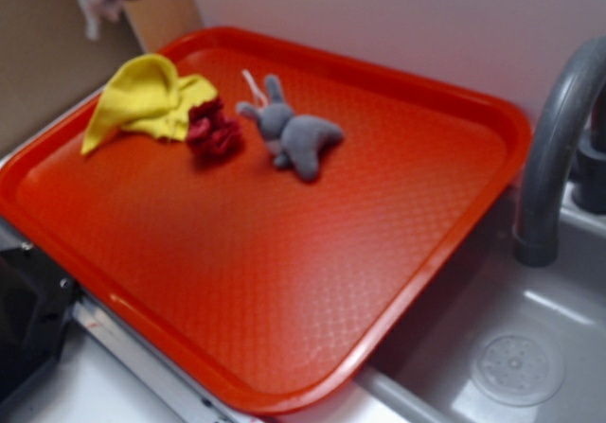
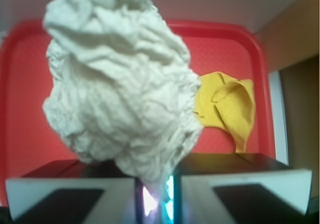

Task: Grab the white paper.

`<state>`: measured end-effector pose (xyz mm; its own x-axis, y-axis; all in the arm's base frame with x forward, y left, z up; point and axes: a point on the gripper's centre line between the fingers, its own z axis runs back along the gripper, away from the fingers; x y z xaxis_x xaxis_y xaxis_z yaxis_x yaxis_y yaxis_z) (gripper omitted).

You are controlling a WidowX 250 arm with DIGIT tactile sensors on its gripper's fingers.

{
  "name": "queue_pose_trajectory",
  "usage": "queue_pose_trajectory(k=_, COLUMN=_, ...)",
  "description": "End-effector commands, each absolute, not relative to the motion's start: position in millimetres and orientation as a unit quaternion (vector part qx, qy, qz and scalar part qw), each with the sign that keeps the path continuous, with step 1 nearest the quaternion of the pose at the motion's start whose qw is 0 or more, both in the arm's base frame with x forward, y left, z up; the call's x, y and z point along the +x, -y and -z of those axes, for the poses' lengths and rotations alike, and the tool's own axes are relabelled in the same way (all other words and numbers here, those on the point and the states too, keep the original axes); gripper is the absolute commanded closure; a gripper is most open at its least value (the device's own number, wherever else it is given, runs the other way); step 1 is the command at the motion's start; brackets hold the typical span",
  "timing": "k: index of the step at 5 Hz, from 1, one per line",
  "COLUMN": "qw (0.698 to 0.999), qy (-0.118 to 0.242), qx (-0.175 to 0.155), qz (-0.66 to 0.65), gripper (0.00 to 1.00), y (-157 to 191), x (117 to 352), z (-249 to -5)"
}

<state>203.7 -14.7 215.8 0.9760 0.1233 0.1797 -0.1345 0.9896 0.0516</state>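
White paper (image 2: 120, 88) hangs pinched between the closed gripper (image 2: 152, 186) high above the tray (image 1: 454, 243); so thin a pinch could slip.

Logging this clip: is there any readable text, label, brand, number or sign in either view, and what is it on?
None: no readable text in either view.
Red tray: only an embossed texture, no lettering.
Yellow cloth, grey plush bunny, dark red wad: no tags or print visible.
White paper, pinched in the gripper: blank and wrinkled.
Sink and faucet: no markings legible; the drain is blurred.
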Motion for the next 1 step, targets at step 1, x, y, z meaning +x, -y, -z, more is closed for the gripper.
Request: queue_pose_trajectory(k=1, qw=0.995, qy=0.084, qx=-0.002, qz=-0.059, gripper=1.00, y=13.9, x=201.7, z=-220.4)
